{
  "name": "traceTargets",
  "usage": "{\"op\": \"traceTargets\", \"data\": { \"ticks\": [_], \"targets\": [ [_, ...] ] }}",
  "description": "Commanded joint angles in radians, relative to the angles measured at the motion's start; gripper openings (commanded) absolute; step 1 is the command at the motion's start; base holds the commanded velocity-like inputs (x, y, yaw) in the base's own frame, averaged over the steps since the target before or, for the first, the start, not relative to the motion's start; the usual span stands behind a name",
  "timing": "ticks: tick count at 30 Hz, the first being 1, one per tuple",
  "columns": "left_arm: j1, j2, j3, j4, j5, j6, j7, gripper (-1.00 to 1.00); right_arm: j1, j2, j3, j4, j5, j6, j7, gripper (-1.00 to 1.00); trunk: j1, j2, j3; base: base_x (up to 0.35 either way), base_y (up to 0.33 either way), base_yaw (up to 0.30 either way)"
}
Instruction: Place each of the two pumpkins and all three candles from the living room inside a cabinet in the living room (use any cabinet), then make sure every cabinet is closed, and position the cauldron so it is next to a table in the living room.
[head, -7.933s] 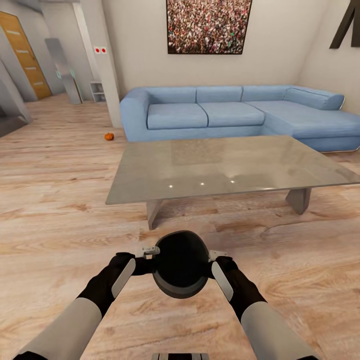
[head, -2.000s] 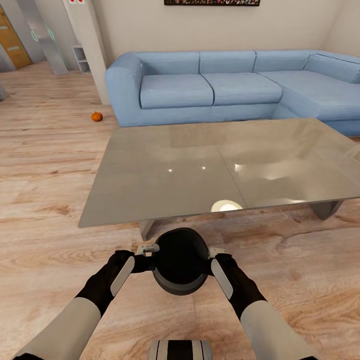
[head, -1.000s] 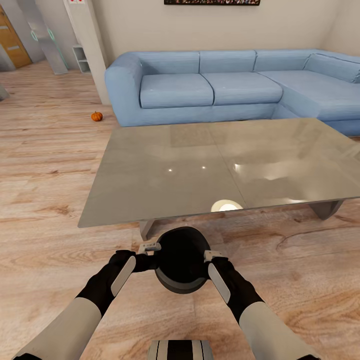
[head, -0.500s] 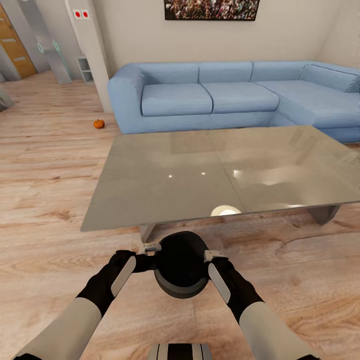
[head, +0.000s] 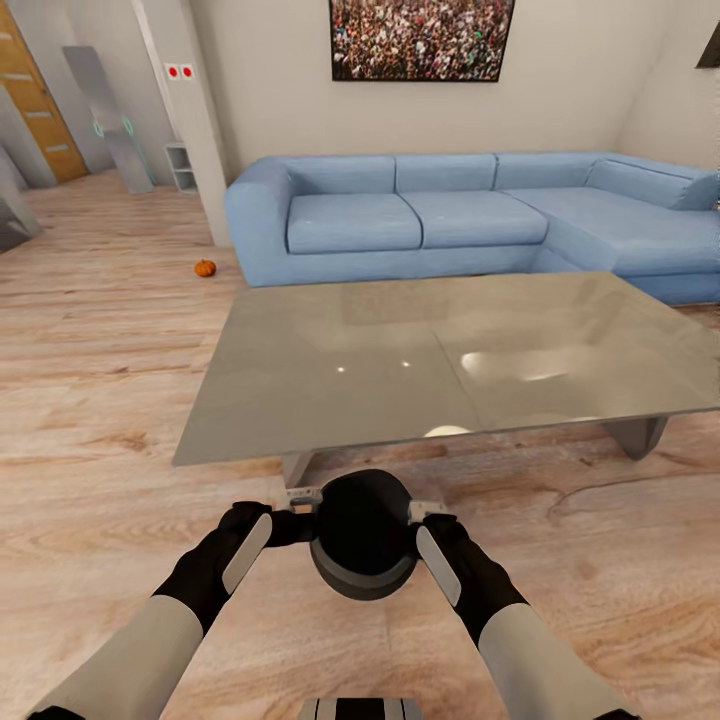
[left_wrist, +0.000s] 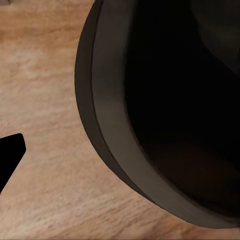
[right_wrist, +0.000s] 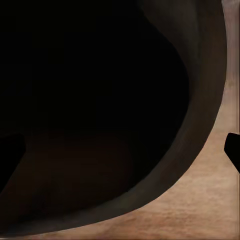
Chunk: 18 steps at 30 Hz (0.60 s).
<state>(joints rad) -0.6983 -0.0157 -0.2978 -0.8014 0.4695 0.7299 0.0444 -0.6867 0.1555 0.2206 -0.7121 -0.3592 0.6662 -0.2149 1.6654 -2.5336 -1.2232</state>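
indoors, both tools pinching cauldron rim, glossy table, wood floor

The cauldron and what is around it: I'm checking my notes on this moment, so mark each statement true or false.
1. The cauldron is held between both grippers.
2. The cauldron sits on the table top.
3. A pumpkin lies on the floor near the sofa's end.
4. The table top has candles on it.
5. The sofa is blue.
1. True: the cauldron hangs between the left gripper and the right gripper, one at each side of its rim.
2. False: it is held over the wooden floor, in front of the table.
3. True: the pumpkin lies there, apart from the sofa.
4. False: the top shows just reflections.
5. True.
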Motion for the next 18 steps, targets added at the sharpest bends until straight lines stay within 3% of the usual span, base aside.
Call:
{"op": "traceTargets", "data": {
  "ticks": [1, 8, 18],
  "targets": [
    [0.000, 0.000, -0.001, -0.001, 0.006, 0.004, 0.005, 1.00, 0.000, -0.001, 0.003, -0.001, -0.011, 0.003, -0.009, 1.00, -0.001, 0.000, 0.003, -0.009, 0.000, 0.000],
    [0.000, 0.000, -0.003, -0.002, 0.007, 0.004, 0.005, 1.00, 0.000, -0.001, 0.002, -0.001, -0.009, 0.000, -0.010, 1.00, -0.004, 0.002, 0.030, -0.017, 0.000, 0.000],
    [-0.001, 0.000, -0.002, -0.010, 0.008, 0.005, 0.005, 1.00, 0.000, -0.001, -0.004, 0.000, -0.008, -0.006, -0.014, 1.00, -0.008, 0.004, 0.069, -0.127, 0.000, 0.000]
  ]
}}
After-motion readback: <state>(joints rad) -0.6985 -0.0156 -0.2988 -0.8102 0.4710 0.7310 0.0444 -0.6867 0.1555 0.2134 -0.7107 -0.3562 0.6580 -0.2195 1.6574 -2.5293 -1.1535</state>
